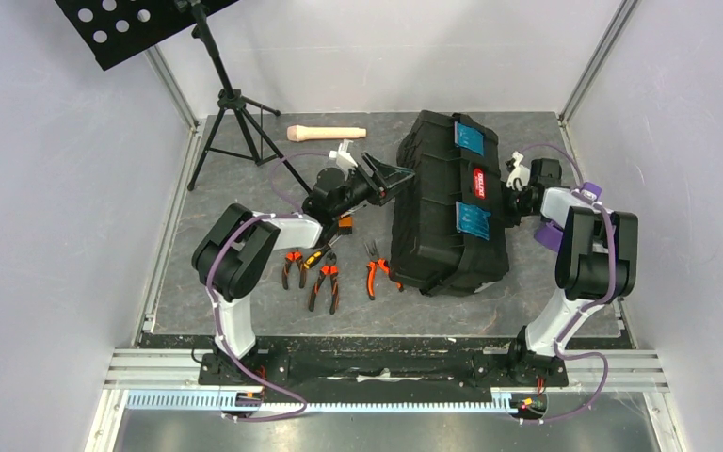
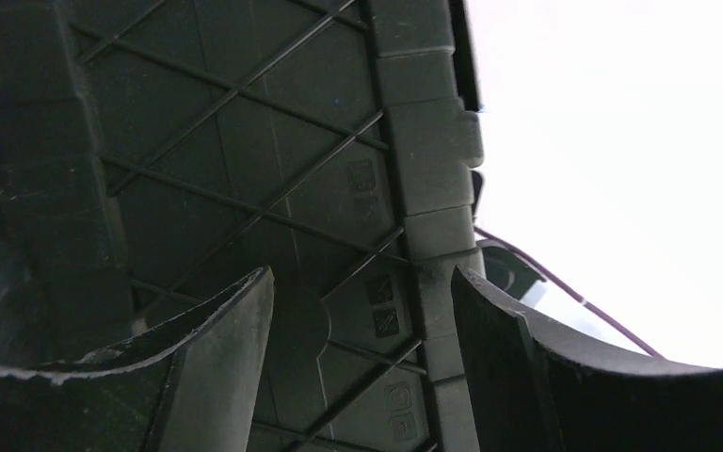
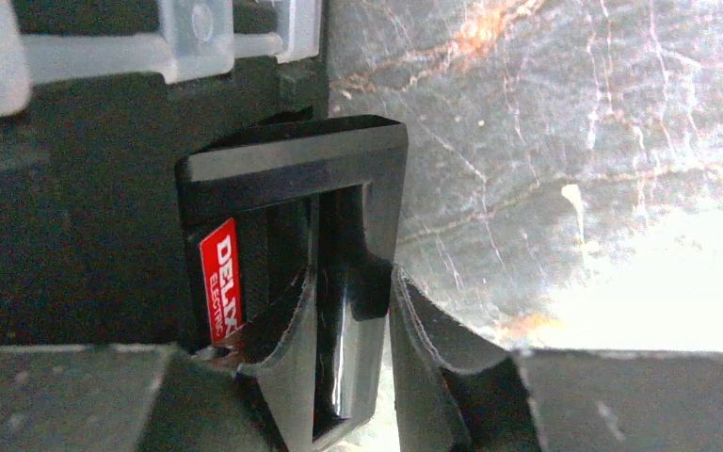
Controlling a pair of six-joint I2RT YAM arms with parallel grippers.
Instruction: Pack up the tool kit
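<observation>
Your right gripper [image 3: 350, 311] clamps the toolbox [image 1: 452, 202] handle [image 3: 292, 160]. Your left gripper [image 2: 360, 292] gapes, the box's ribbed wall between its fingers. Likely repositioning the box; next, close left and steady it. Pliers [image 1: 323, 278] lie unpacked left of it.

The black toolbox [image 1: 442, 235] lay right of centre, its red-labelled handle [image 1: 479, 181] between two blue-tinted lid compartments. Orange-and-black pliers [image 1: 328, 273] lay just left of it.
</observation>
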